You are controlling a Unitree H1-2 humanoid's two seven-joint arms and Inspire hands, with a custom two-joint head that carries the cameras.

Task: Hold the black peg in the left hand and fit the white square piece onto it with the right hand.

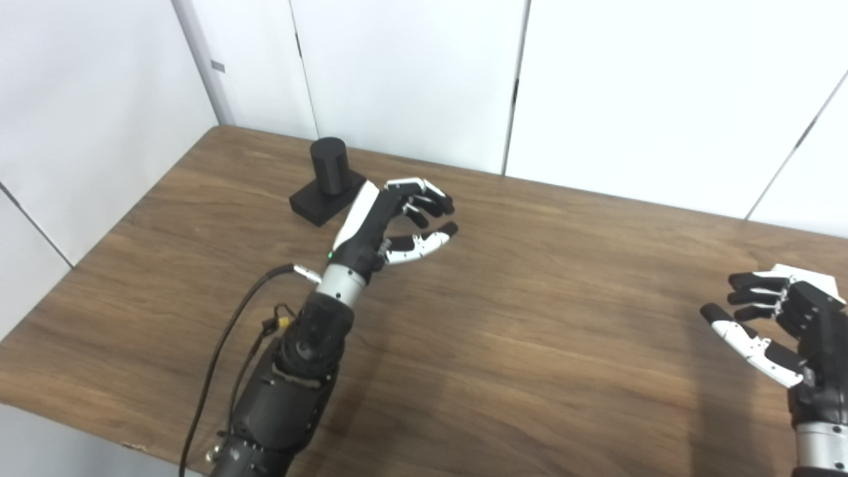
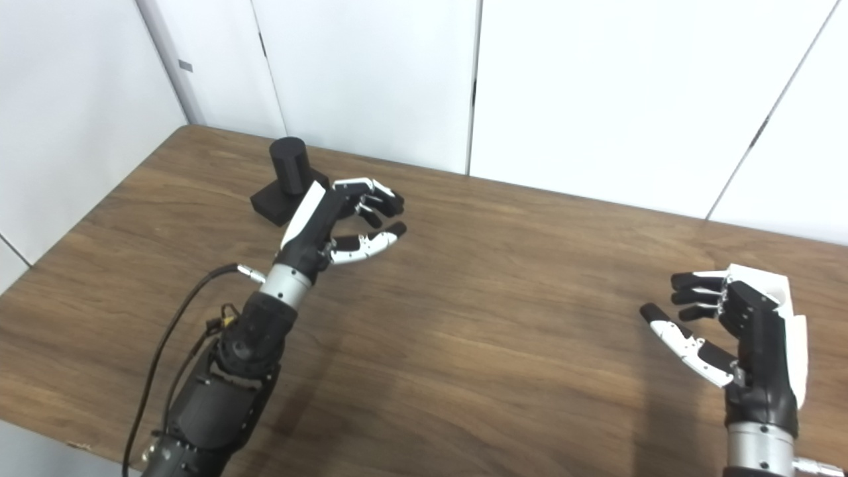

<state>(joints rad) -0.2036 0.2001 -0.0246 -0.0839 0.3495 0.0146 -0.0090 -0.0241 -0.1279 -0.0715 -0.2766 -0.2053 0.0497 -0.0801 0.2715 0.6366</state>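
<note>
Your left hand (image 1: pixel 391 222) hangs above the wooden table (image 1: pixel 517 318) with its fingers (image 1: pixel 424 197) curled loosely and the thumb (image 1: pixel 424 242) stretched out below them, a clear gap between the two and nothing held in it. Its palm faces toward the middle of the table, and its back is turned to the black peg (image 1: pixel 329 165), which stands upright on its flat black base (image 1: pixel 318 202) just beyond and to the left of the hand, near the far left corner of the table. You can see the white back of the hand overlapping the base's right edge in both views, but you cannot tell from them whether the hand touches it. A black cable (image 1: pixel 222 351) runs from the wrist down along your left forearm (image 1: pixel 291 384) to the table's near edge. Your right hand (image 2: pixel 735 331) is well apart, over the right side of the table, also spread with fingers bent and thumb (image 2: pixel 682 341) pointing left, empty. Behind its fingers, at the far side, a white shape with a straight edge (image 1: pixel 811 277) shows in the left eye view; the right eye view shows that it is the white square piece, not part of the hand's own white shell. White wall panels (image 2: pixel 596 93) stand behind the table.
</note>
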